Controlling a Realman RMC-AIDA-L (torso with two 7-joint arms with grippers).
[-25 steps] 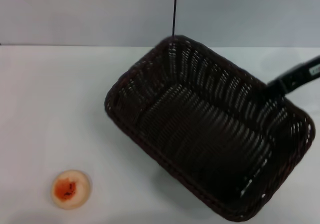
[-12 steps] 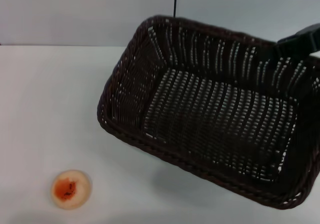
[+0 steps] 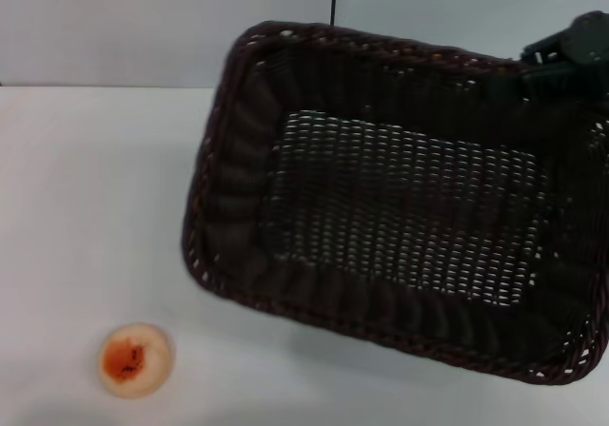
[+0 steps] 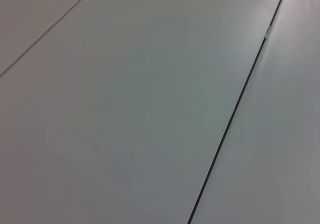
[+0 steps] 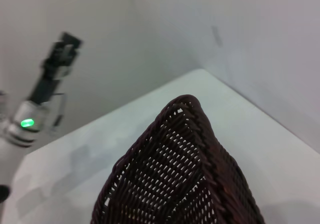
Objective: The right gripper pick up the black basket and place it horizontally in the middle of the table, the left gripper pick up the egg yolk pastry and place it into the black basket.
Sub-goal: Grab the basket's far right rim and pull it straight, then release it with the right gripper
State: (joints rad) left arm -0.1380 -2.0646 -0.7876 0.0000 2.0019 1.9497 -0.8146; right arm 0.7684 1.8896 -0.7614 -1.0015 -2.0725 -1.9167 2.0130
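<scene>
Basket [image 3: 400,226]: dark woven rect., braided rim, tilted.

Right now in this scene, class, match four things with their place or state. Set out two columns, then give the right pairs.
1. black basket
2. egg yolk pastry
3. right gripper
4. table

A. at the basket's far right rim
B. lifted and tilted
C. alone, near left
D. white, under everything

Pairs: 1-B, 2-C, 3-A, 4-D

table [image 3: 86,179] left side open | egg yolk pastry [image 3: 135,359] reachable — black basket [image 3: 400,226] blocks centre-right
</scene>
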